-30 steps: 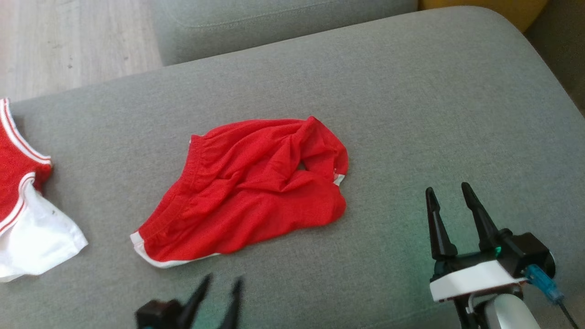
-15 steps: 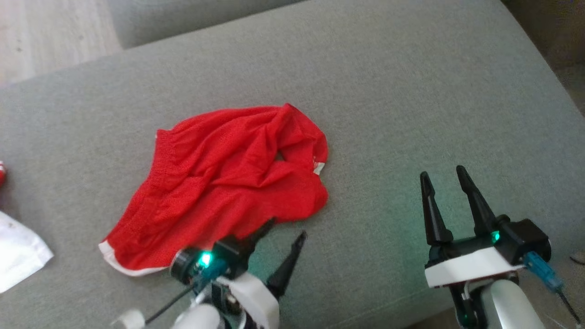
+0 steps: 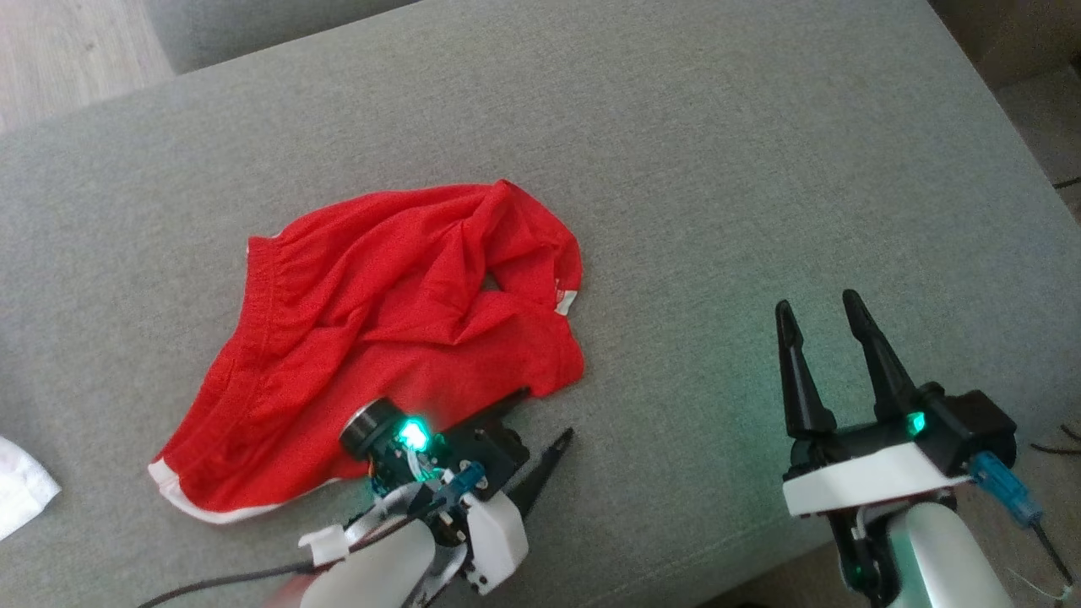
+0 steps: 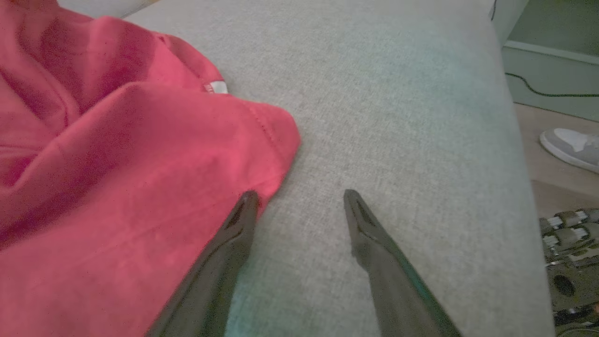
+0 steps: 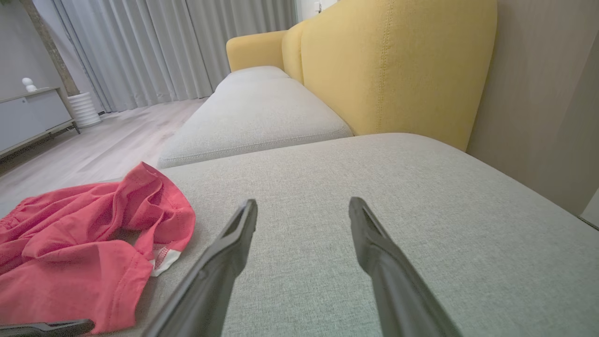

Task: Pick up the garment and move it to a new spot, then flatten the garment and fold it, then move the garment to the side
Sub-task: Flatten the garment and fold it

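Observation:
The garment [image 3: 372, 338] is a crumpled pair of red shorts with white trim, lying left of centre on the grey cushion [image 3: 718, 169]. My left gripper [image 3: 545, 414] stands open at its near right corner. In the left wrist view that gripper [image 4: 300, 194] has one finger at the red hem [image 4: 117, 164] and the other over bare cushion. My right gripper [image 3: 816, 301] stands open and holds nothing, well to the right of the garment. In the right wrist view it [image 5: 303, 202] points nearly level over bare cushion, with the garment [image 5: 70, 243] to the left.
A white cloth [image 3: 21, 494] peeks in at the left edge. A second grey cushion [image 5: 257, 117] and a yellow sofa back [image 5: 398, 61] lie beyond. Off the cushion's right edge, a shoe [image 4: 568, 147] and a cable [image 4: 538, 91] lie on the floor.
My left gripper has come up from the bottom edge to the garment's near right corner, still open. The camera has shifted, sliding the scene left. The right gripper holds its place.

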